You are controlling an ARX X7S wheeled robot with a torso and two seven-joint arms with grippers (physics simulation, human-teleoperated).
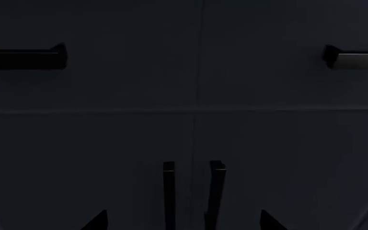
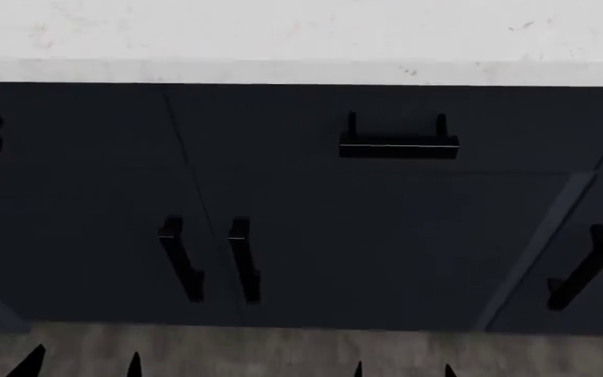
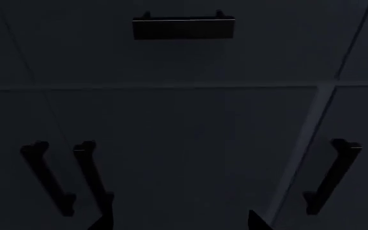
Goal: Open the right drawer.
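Only the head view takes in the pale speckled stone countertop (image 2: 301,39) and the grey floor strip (image 2: 280,349) below the cabinets; both wrist views show nothing but dark fronts. The right drawer (image 2: 385,129), a wide shallow navy panel, sits shut just under the countertop, right of centre, flush with the fronts around it. Its black horizontal bar handle (image 2: 398,146) runs side to side on two posts, facing the robot; the right wrist view sees it whole (image 3: 182,28), while the left wrist view catches only one cut-off end (image 1: 356,60). The other navy drawer's bar handle (image 1: 21,56) is cropped in the head and left wrist views and out of sight in the right wrist view. Below hang the vertical black cabinet door handles (image 2: 213,259). The left gripper (image 2: 82,365) and right gripper (image 2: 401,369) show only as dark fingertip points at the frame edges, spread apart and holding nothing, well short of the cabinet
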